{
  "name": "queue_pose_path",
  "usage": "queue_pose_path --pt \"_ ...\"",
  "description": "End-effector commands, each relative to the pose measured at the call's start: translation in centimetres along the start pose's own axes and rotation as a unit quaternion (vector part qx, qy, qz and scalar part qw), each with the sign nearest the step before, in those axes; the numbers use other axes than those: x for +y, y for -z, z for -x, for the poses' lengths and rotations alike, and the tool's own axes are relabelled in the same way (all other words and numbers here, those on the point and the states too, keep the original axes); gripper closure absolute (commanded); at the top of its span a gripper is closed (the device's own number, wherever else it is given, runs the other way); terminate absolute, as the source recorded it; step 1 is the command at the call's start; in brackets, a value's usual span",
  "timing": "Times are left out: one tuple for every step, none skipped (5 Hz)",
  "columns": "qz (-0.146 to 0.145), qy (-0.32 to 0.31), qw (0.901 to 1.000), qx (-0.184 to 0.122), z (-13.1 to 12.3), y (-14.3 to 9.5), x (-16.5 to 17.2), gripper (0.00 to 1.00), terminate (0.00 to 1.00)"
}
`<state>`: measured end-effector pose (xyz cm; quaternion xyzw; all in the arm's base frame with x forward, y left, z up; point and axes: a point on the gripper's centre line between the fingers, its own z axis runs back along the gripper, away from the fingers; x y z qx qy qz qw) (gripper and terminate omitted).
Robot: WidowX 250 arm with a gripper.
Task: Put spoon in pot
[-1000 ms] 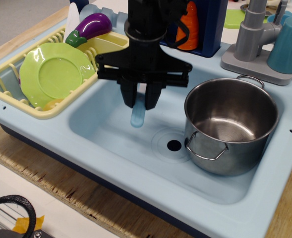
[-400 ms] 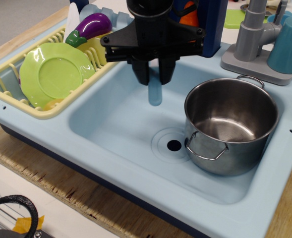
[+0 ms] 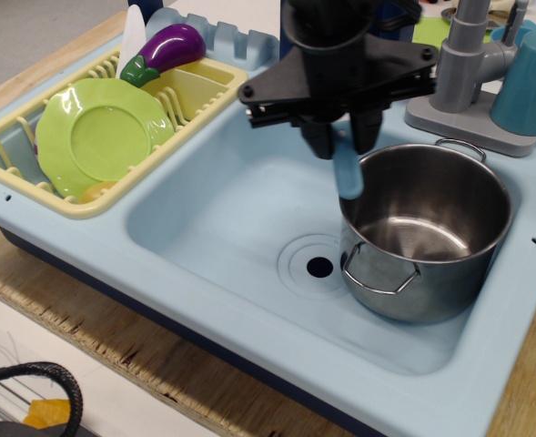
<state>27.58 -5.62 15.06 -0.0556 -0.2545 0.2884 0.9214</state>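
My black gripper point(image 3: 342, 146) is shut on the spoon point(image 3: 347, 175). Only the spoon's light-blue handle shows, hanging straight down from between the fingers; its white bowl is hidden inside the gripper. The handle's tip hangs right at the left rim of the pot point(image 3: 427, 232), above the rim's level. The shiny steel pot stands upright in the right part of the light-blue toy sink point(image 3: 222, 228), with one wire loop handle facing front and one at the back. The pot looks empty inside.
A yellow dish rack point(image 3: 31, 137) at the left holds a green plate point(image 3: 99, 137) and a purple eggplant point(image 3: 163, 50). A grey faucet point(image 3: 468, 64) and a teal cup point(image 3: 531, 82) stand behind the pot. The drain hole point(image 3: 319, 267) lies left of the pot.
The gripper has carried the spoon up out of the sink basin and to the right, from the sink's left-middle to the pot's left rim. The pot has not moved.
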Motion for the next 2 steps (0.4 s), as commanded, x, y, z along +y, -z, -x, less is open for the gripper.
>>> queue_pose_path --pt "0.035 0.001 0.9990 -0.025 -0.47 -0.67 -2.66 1.00 0.00" --pt "0.077 -0.001 0.9964 -0.035 0.22 0.33 -3.16 0.00 1.00"
